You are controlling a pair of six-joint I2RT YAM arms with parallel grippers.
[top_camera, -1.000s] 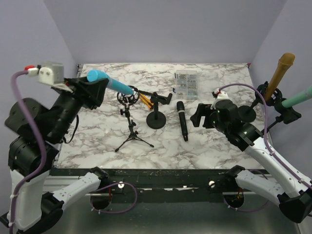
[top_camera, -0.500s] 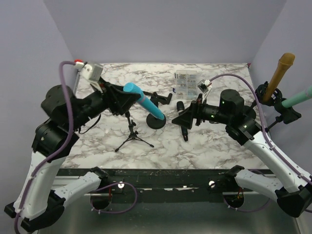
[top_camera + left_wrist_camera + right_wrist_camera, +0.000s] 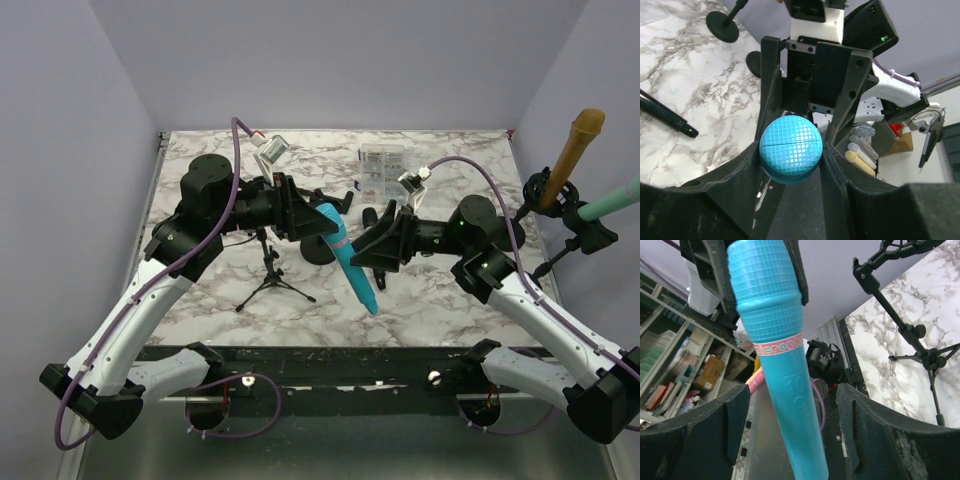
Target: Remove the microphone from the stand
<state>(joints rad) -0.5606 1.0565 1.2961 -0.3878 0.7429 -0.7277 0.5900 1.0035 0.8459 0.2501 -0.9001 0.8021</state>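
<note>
The blue microphone (image 3: 352,262) hangs free of the stand, slanting down toward the table's near edge. My left gripper (image 3: 318,222) is shut on its meshed head (image 3: 790,156), which sits pinched between the two pads. My right gripper (image 3: 366,262) faces it from the right and stands open. Its fingers (image 3: 720,430) flank the blue handle (image 3: 790,390) with a gap on each side. The small black tripod stand (image 3: 270,280) stands below the left arm with its clip empty; the right wrist view also catches this tripod (image 3: 920,347).
A black microphone (image 3: 370,216) lies on the marble, mostly hidden by my right gripper. A round-based stand (image 3: 320,250) sits behind the blue one. A clear plastic box (image 3: 383,170) is at the back. A brown microphone (image 3: 580,140) and a teal one (image 3: 612,204) stand at the right edge.
My left arm has swung the blue microphone from the far left to the centre and tipped it downward. My right arm has reached left until its open fingers straddle the handle.
</note>
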